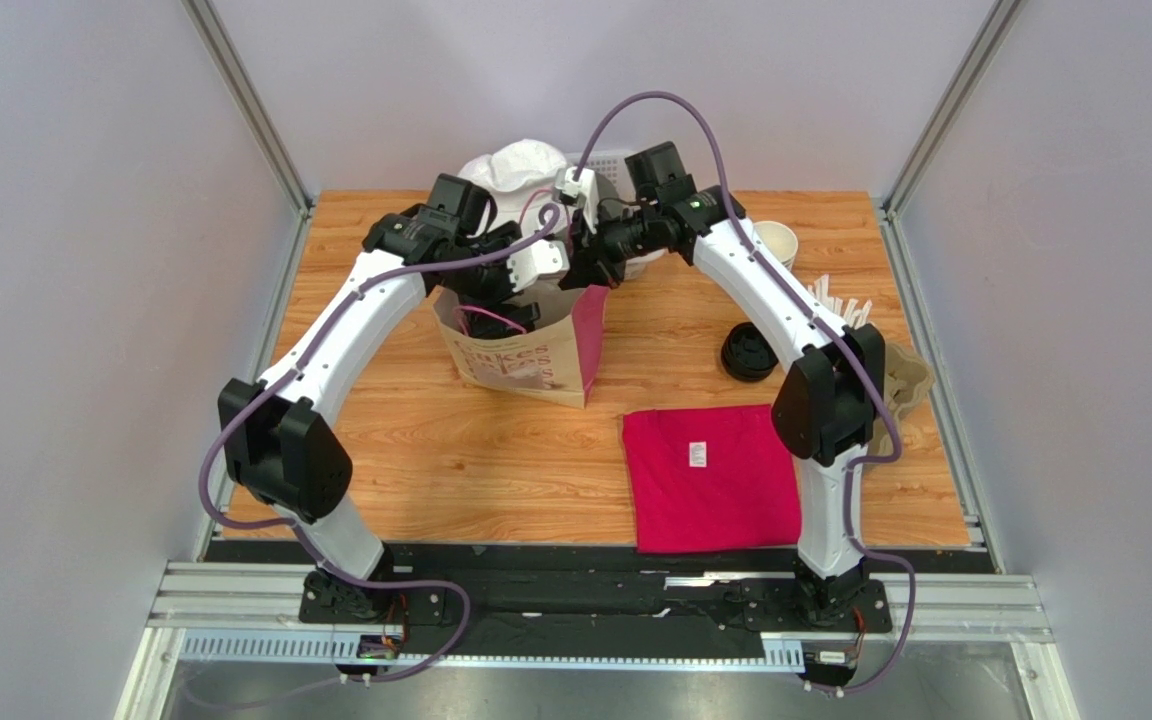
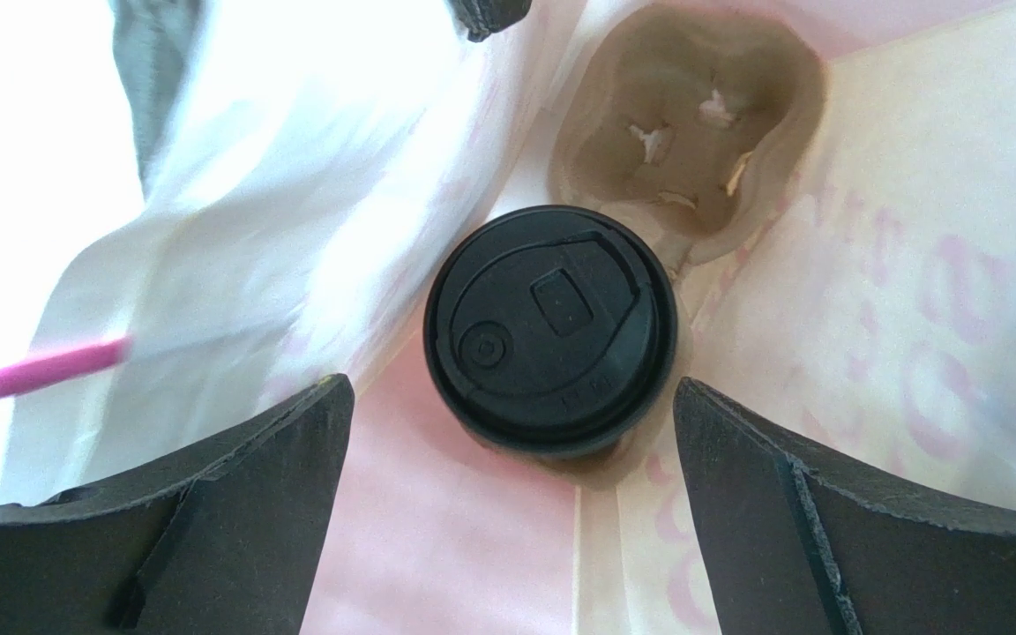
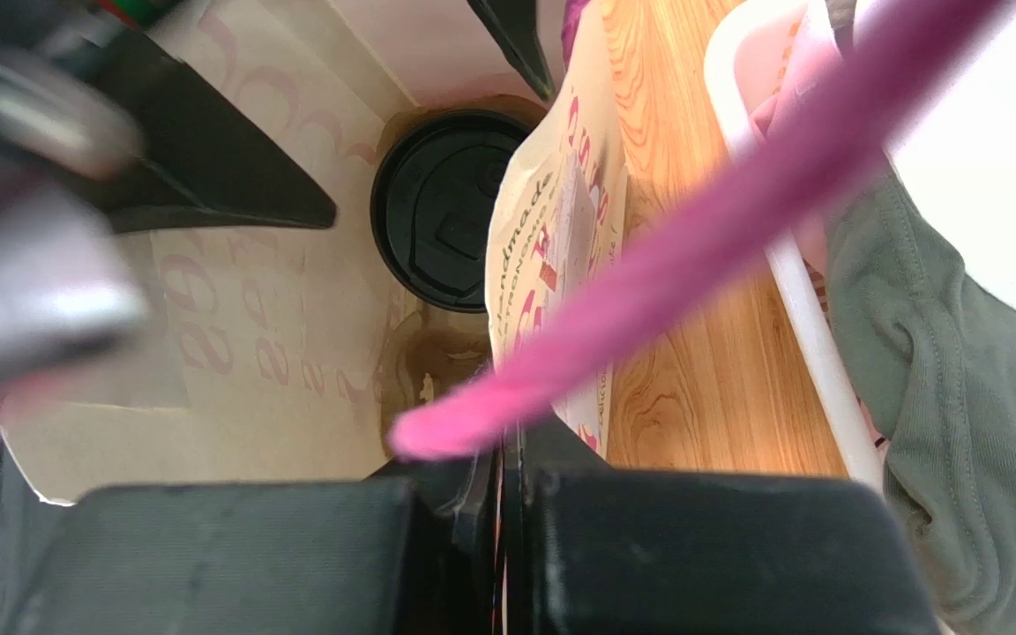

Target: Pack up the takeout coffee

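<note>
The takeout coffee (image 2: 549, 328) stands upright inside the paper bag (image 1: 530, 357), showing only its black lid. It sits in one pocket of a brown pulp cup carrier (image 2: 692, 126). My left gripper (image 2: 511, 386) is open and reaches down into the bag just above the cup, a finger on either side and clear of the lid. In the right wrist view the lid of the takeout coffee (image 3: 441, 205) shows past the bag's wall. My right gripper (image 3: 503, 457) is shut on the bag's top edge by its pink handle (image 3: 686, 252).
A magenta cloth (image 1: 710, 473) lies on the table near the right arm's base. A stack of black lids (image 1: 749, 354) and a lidless white cup (image 1: 775, 240) sit to the right of the bag. A white bundle (image 1: 515, 162) lies behind it.
</note>
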